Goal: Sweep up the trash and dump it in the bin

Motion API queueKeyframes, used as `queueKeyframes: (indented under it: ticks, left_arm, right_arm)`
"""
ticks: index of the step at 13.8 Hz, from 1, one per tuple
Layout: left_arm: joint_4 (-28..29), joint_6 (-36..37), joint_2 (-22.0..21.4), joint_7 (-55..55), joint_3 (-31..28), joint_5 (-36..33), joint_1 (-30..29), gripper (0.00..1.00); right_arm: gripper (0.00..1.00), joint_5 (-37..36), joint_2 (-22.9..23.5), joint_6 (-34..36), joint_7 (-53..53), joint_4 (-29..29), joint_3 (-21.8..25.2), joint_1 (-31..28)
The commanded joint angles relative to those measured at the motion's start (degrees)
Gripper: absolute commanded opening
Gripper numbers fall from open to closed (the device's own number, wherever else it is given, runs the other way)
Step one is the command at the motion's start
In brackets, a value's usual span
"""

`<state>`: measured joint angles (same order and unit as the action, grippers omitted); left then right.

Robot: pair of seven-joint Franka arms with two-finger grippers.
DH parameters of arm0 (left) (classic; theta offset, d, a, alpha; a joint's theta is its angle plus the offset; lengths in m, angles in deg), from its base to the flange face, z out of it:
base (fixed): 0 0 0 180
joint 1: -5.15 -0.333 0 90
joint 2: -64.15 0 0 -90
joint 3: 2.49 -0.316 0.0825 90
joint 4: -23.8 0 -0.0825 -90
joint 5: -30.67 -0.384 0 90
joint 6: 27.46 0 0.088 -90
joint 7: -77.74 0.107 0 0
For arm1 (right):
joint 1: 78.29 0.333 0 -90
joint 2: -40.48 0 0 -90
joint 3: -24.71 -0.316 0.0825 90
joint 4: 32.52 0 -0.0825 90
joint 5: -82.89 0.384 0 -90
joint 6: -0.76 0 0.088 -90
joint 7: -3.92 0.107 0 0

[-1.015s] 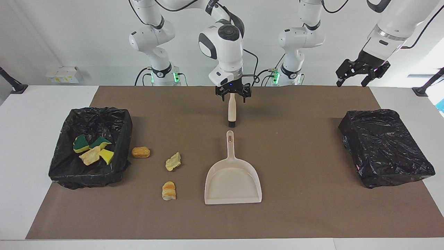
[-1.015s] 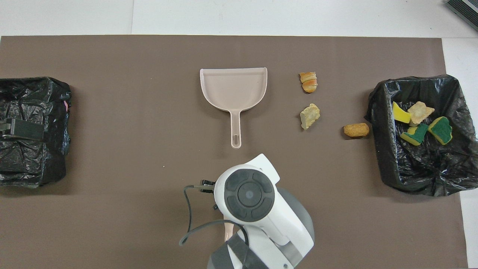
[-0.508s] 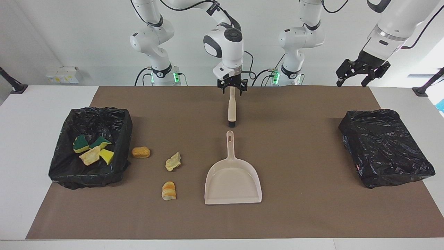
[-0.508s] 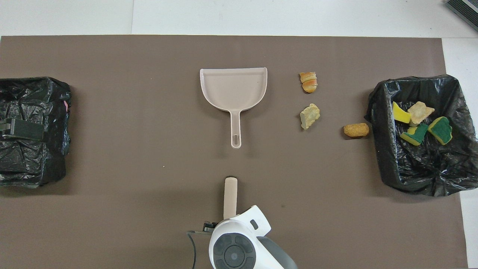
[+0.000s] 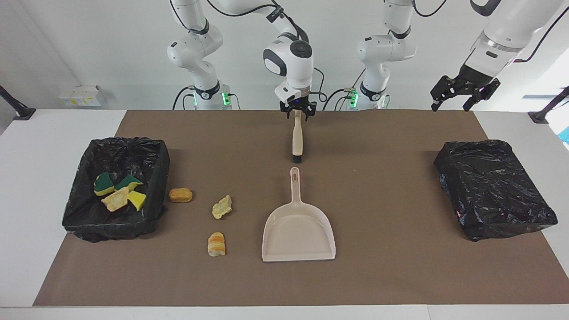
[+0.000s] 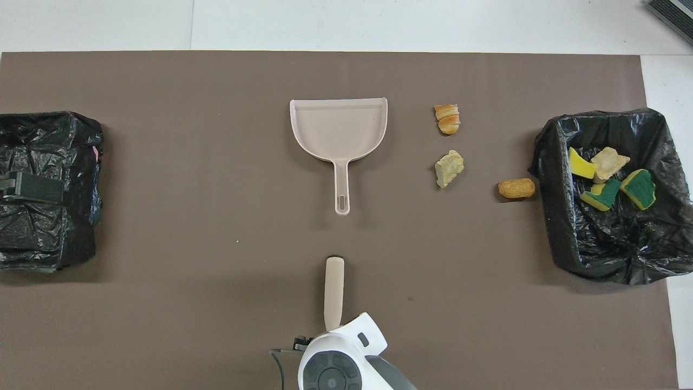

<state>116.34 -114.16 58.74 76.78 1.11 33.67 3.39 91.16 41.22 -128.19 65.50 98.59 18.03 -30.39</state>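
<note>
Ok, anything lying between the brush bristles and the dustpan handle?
No. In both views, only bare brown mat separates the brush tip from the dustpan handle end. The loose scraps sit toward the right arm's end.

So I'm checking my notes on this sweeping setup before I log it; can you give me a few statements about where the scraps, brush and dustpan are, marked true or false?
1. Three trash scraps lie on the mat outside the bins. True.
2. The dustpan holds one scrap. False: it is empty.
3. The right gripper is at the handle end of the brush. True.
4. The left gripper is holding the dustpan. False: it hangs open in the air at its own end of the table.
5. The bin at the right arm's end holds four scraps. True.
</note>
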Motion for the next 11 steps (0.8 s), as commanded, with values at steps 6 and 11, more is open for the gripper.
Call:
queueKeyframes:
  ticks: [6,11]
  left_arm:
    - [-0.07,-11.35,3.01,-1.67,1.94,0.78,6.13,1.0]
    - [-9.53,-21.32,17.94,-7.91,2.38,1.22,14.93,1.0]
  right_arm:
    - [0.03,3.06,0.76,-1.04,-0.4,0.47,0.09,0.44]
    - [0.0,2.97,1.11,5.1,-1.55,-4.36,0.26,-0.61]
